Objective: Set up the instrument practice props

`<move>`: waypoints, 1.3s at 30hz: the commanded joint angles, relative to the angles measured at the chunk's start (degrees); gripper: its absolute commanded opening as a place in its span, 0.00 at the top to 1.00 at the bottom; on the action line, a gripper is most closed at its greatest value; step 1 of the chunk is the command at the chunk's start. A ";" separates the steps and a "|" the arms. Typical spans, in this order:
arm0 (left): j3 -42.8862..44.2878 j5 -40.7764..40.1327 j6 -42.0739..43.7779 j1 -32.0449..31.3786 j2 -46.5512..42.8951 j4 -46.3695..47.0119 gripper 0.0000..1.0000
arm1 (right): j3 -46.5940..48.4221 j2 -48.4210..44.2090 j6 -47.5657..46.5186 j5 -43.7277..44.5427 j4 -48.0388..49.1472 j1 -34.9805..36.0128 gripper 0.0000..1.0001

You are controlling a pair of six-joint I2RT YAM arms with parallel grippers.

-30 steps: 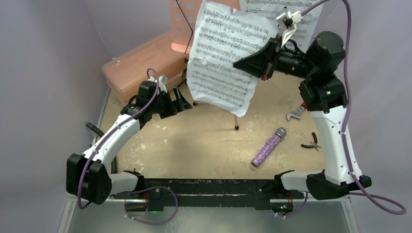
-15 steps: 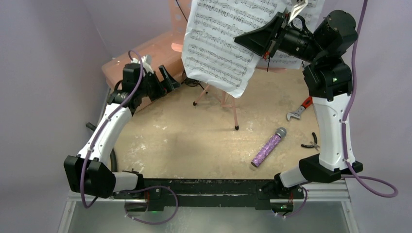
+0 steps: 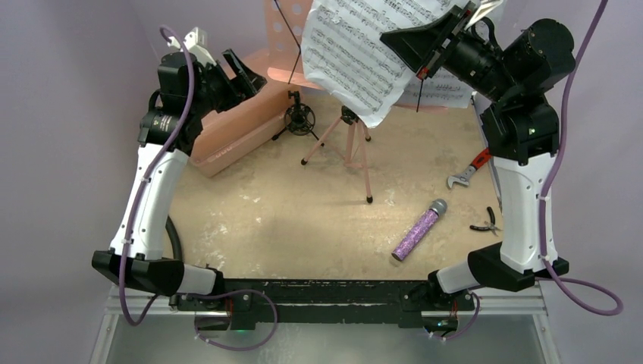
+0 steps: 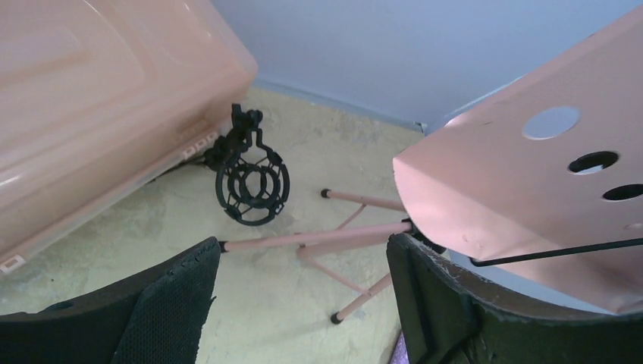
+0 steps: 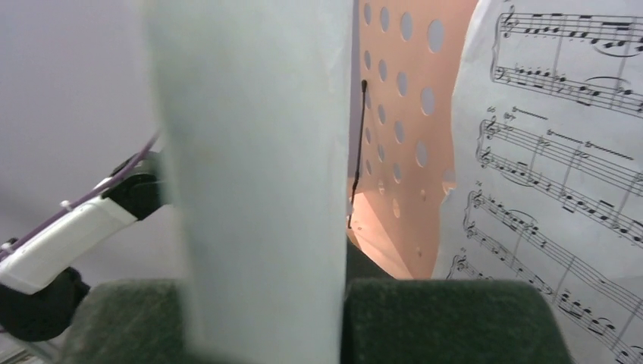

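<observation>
held page (image 3: 356, 53) (image 5: 258, 167): thin white paper printed with staves, hanging limp with a slight curl; only a pale blur in the right wrist view.
right claw (image 3: 434, 47) (image 5: 261, 326): clamped on the held page's right edge, high over the rear of the tabletop (image 3: 288, 220), with dark felt-like pads on either side of the paper.
second page (image 5: 561, 174): the same printed paper, apparently leaning on the stand's desk; the right arm covered most of it from above.
music stand (image 3: 350, 144) (image 4: 531, 189): pink, a flat desk punched with round holes, thin tube legs splayed on the sandy, mottled tabletop.
shock-mount tripod (image 3: 299, 119) (image 4: 252, 184): small and black with a ring-shaped cradle, between the case (image 3: 235, 129) and the stand's legs.
microphone (image 3: 417, 230): a glittery purple cylinder with a grey mesh head, lying front right near the wrench (image 3: 464, 174) and pliers (image 3: 485, 222).
left claw (image 3: 235, 72) (image 4: 303, 318): fingers spread, gripping nothing, above the smooth pink plastic case.
change: since half a second before, the left arm had risen and drawn back, showing the shock-mount tripod more plainly; the held page sat higher.
hidden: the tops of both pages and the desk were cut off at the overhead view's edge.
</observation>
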 commanded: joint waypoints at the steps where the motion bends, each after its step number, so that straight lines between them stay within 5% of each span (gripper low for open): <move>1: 3.28 -5.41 -2.20 0.33 -3.25 1.66 0.22 | 1.31 -1.58 -2.59 4.47 2.00 0.25 1.00; 5: 3.10 -4.62 -5.31 0.32 -5.59 6.54 0.26 | 1.60 -2.14 -3.93 5.91 2.68 0.26 1.00; 9: 2.50 5.29 -6.22 0.27 -6.07 15.18 0.42 | 3.51 -1.55 -7.77 8.69 -0.87 0.26 1.00; 17: 4.98 16.39 -11.22 0.24 -4.15 22.15 0.44 | 2.78 -2.45 -10.89 11.06 0.82 0.26 1.00; 28: 4.54 16.00 -16.84 -3.32 -1.88 29.59 0.48 | 4.24 -0.08 -10.44 8.12 2.02 0.30 1.00; 39: 5.59 6.80 -16.34 -10.25 2.69 28.60 0.53 | 4.49 2.11 -10.45 5.43 3.15 0.25 1.00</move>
